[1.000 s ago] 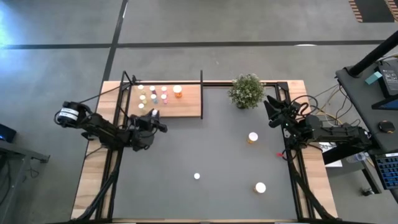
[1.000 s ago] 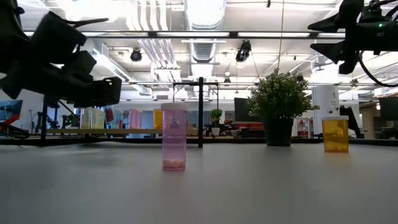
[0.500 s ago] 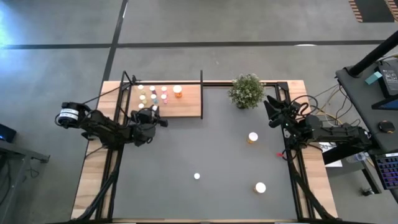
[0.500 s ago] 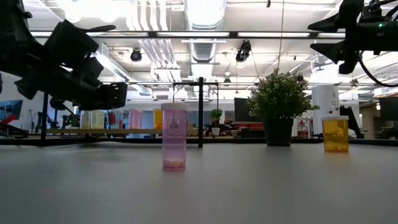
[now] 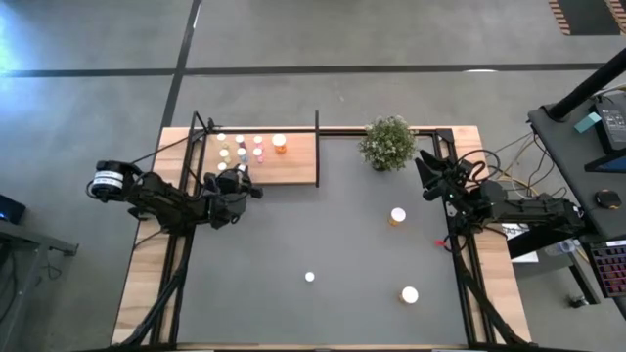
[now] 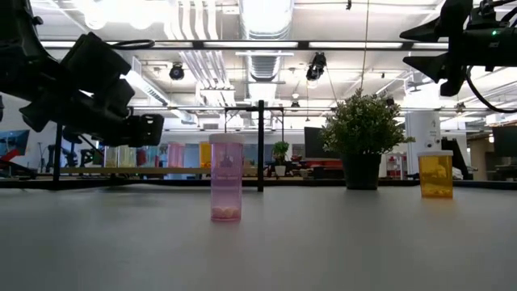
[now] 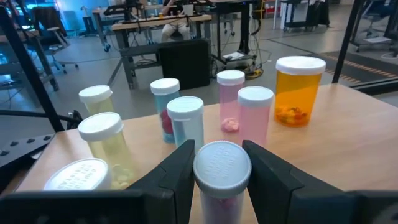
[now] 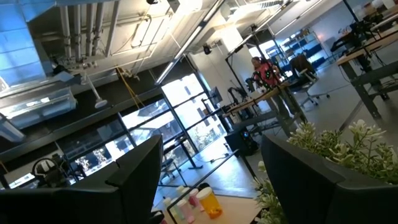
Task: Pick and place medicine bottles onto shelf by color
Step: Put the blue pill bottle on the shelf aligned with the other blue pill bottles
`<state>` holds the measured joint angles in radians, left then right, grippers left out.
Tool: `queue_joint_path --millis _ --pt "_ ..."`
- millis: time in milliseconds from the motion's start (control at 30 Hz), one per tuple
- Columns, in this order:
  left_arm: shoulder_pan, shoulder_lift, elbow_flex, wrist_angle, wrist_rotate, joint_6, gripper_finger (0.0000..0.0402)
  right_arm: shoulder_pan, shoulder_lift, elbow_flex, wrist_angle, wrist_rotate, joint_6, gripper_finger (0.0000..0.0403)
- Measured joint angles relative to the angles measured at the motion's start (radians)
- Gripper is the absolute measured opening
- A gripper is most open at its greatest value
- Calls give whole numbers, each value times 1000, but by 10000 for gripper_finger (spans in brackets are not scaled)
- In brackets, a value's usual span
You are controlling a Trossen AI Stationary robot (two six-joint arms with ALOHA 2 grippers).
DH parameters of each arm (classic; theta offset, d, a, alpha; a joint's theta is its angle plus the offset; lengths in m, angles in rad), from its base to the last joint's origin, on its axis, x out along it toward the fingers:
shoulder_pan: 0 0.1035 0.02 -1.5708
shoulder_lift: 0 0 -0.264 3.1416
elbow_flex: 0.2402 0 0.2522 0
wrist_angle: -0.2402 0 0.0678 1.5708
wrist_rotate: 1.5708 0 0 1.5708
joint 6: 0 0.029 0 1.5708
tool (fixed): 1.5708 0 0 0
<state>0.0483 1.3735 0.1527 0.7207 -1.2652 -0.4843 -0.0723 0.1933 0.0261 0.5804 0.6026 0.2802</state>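
Left gripper pinching pink bottle; moved closer to shelf since earlier.

- You have a dark grey tabletop with wooden edge strips down both sides.
- The light-wood shelf sits at the tabletop's far left corner, black posts at its corners.
- On the shelf, small white-capped bottles stand in short rows; a larger orange bottle stands just beside them, toward the shelf's middle.
- A potted plant stands at the far edge, right of the shelf.
- An orange bottle stands right of centre.
- A small pink bottle stands near the front centre.
- Another white-capped bottle stands at front right.
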Motion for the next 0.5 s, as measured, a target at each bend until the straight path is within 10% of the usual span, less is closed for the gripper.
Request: queue_joint_path --millis 500 --pt "23 0 -12 -5 -5 -5 107 0 0 0 0 0 0 260"
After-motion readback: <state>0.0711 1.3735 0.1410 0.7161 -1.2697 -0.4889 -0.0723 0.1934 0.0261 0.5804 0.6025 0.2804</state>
